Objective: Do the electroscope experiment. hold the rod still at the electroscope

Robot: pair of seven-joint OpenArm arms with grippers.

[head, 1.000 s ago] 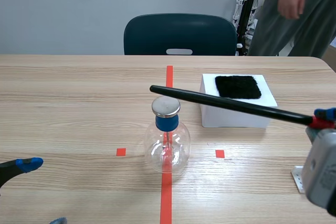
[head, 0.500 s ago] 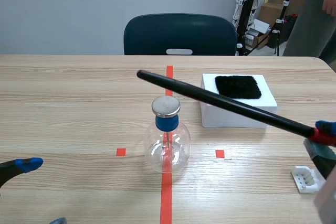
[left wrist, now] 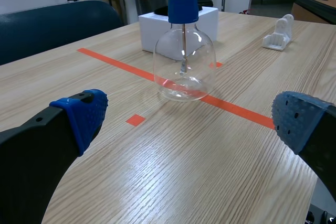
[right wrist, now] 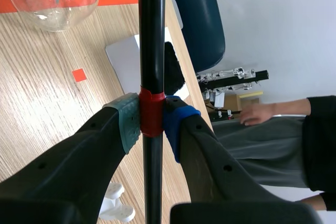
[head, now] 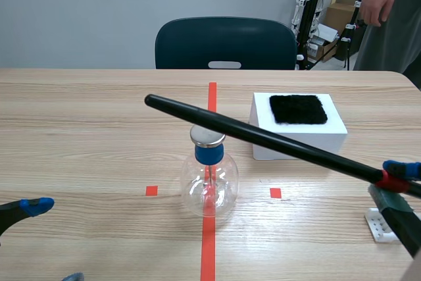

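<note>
Right gripper (right wrist: pixel 152 123) clamps the rod (head: pixel 263 137), tip past the electroscope (head: pixel 209 182) toward ten o'clock; placing looks done, I just hold steady.

Dark blue chair (head: pixel 225 43) beyond table (head: pixel 85 129), person (head: pixel 398 37) beside
</note>
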